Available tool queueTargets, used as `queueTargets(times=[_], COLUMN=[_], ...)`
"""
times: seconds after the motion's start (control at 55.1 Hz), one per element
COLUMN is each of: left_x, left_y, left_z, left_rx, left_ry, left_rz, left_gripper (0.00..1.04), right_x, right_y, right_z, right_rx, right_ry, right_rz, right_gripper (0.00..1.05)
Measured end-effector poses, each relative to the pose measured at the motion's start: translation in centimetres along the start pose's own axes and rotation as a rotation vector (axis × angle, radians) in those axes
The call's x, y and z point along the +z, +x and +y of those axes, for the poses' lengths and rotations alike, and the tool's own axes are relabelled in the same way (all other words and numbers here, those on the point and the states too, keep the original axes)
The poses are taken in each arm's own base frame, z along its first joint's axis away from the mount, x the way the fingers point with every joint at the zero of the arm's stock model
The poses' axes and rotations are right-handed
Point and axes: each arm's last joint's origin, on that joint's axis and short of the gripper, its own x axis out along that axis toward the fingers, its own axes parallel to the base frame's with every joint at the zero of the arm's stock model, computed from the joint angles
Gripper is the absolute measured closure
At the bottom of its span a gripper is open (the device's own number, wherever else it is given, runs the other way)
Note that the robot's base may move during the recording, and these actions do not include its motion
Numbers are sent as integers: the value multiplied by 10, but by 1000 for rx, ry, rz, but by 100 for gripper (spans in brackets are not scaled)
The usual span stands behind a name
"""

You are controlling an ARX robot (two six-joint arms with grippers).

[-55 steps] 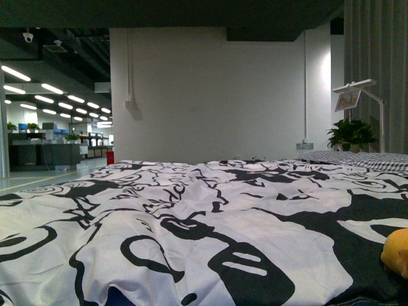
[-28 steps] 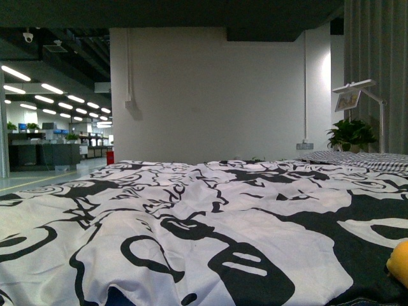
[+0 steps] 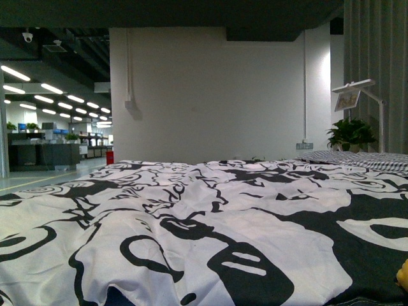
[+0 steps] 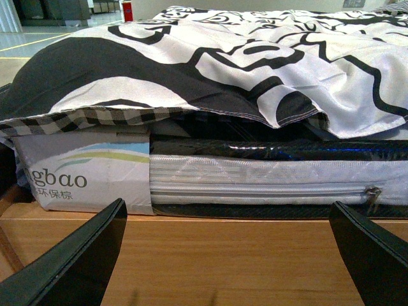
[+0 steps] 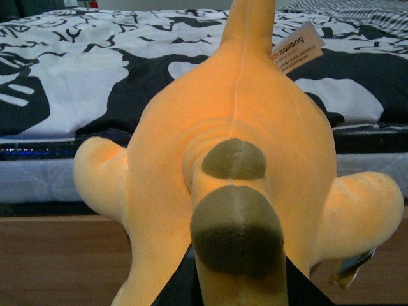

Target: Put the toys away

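1. Clamping the orange-yellow plush toy [image 5: 236, 127], the right pincer [image 5: 237, 294] has its black fingers [image 5: 180, 288] tight against either side of the toy's brown-tipped limb.
2. In the right wrist view the toy fills most of the picture. It sits in front of the bed's edge, with a white tag [image 5: 297, 47] sticking out near its top.
3. In the front view only a yellow sliver of the toy [image 3: 403, 275] shows. It is at the lower right corner, low beside the bed.
4. The left pincer [image 4: 223, 255] has its jaws wide apart and holds nothing.
5. It hangs over a wooden board [image 4: 223, 233], facing the side of the mattress [image 4: 255, 182].
6. A black-and-white patterned duvet [image 3: 191, 217] covers the bed and drapes over the mattress edge.
7. A potted plant [image 3: 349, 135] and a white lamp [image 3: 358, 92] stand past the far right of the bed.
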Motion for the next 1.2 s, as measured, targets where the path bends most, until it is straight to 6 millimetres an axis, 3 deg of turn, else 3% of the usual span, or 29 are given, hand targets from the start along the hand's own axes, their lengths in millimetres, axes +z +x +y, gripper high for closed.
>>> queueTargets(times=[0.2,1.199], left_x=[0,0], left_y=[0,0], left_z=[0,0], left_rx=[1,6], left_ry=[0,0], left_rz=[0,0], left_gripper=[6,6], right_x=[-13,-14], right_y=[-1,-1], right_z=[0,0], right_rx=[0,15], right_ry=[0,-2], right_rz=[-2,-1], right_gripper=[98,98])
